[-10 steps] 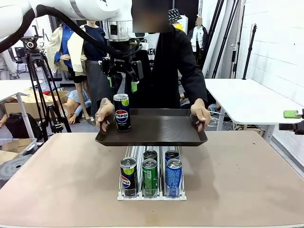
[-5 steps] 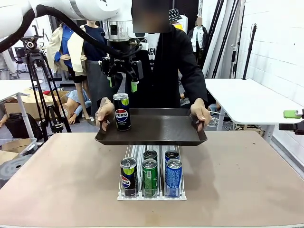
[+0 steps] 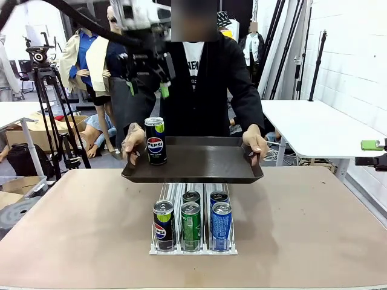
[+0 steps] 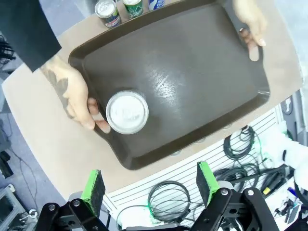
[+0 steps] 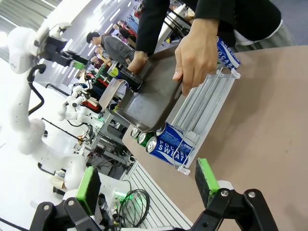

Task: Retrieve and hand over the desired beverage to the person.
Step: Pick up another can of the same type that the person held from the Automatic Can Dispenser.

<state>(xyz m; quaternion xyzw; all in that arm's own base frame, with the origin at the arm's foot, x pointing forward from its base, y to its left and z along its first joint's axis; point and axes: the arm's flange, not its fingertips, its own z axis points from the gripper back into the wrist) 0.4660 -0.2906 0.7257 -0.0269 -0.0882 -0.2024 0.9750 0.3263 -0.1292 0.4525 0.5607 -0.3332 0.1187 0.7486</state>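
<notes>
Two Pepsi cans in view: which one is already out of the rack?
The Pepsi can standing upright on the tray the person holds. The other Pepsi sits front-left in the rack.

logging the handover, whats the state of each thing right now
Pepsi can: upright on the tray, not gripped
tray: held level by the person
left tool: open, empty, above the can
right tool: open, empty
rack cans: upright, lined in rows
</notes>
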